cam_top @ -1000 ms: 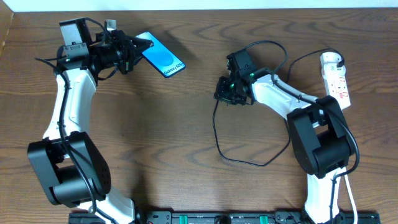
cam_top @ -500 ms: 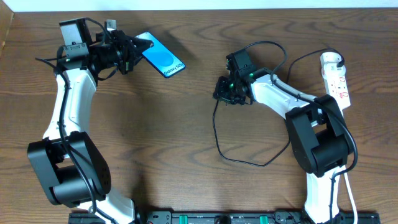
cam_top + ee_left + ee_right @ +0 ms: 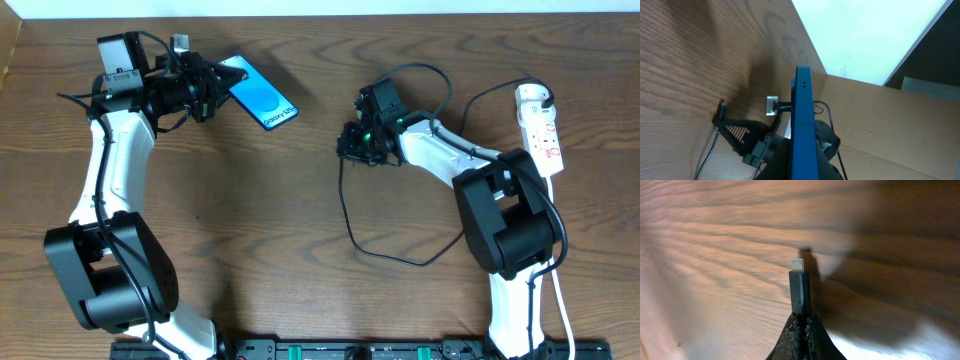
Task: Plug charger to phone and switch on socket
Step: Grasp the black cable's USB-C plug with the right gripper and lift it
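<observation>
Charger (image 3: 798, 287) tip-forward in low right jaws

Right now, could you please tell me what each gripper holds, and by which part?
The left gripper holds the phone by its near end; the right gripper pinches the charger just behind its connector tip.

A robotics lab: two arms (image 3: 103, 185) at a wooden table (image 3: 260, 220).
</observation>
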You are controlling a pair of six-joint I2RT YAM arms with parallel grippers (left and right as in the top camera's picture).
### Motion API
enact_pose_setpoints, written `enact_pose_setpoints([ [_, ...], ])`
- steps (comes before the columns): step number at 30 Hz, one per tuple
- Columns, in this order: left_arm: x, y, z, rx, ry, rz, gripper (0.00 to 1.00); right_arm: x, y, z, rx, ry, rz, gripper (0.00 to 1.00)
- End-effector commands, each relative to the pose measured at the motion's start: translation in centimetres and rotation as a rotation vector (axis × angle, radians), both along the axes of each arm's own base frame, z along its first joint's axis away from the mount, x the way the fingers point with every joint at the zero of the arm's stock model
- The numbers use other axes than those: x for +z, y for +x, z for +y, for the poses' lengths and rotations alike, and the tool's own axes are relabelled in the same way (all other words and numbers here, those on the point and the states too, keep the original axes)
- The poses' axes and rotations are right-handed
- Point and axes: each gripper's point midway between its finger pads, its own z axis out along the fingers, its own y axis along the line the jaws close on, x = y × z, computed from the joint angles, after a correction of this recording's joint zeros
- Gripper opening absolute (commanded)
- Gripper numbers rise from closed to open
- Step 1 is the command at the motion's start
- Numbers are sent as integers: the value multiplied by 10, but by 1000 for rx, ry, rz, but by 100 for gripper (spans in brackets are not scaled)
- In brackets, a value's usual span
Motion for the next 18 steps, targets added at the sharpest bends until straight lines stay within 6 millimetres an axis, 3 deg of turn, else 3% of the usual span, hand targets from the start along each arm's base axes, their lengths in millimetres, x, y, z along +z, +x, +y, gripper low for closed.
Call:
enact_pose_setpoints([
  [1, 18, -6, -5, -40, -8, -61, 7, 25, -2, 8, 184, 117, -98, 1],
  [4, 22, -8, -9, -71, -26, -85, 7, 70, -1, 9, 304, 207, -229, 1],
  [8, 31, -15, -15, -130, -63, -126, 7, 126, -15, 3, 405, 297, -327, 1],
  [15, 60, -25, -26, -262, -146, -272, 7, 178, -49, -11, 474, 292, -375, 1],
  [18, 60, -26, -26, -265, -147, -278, 7, 192, -63, -12, 499, 288, -387, 1],
])
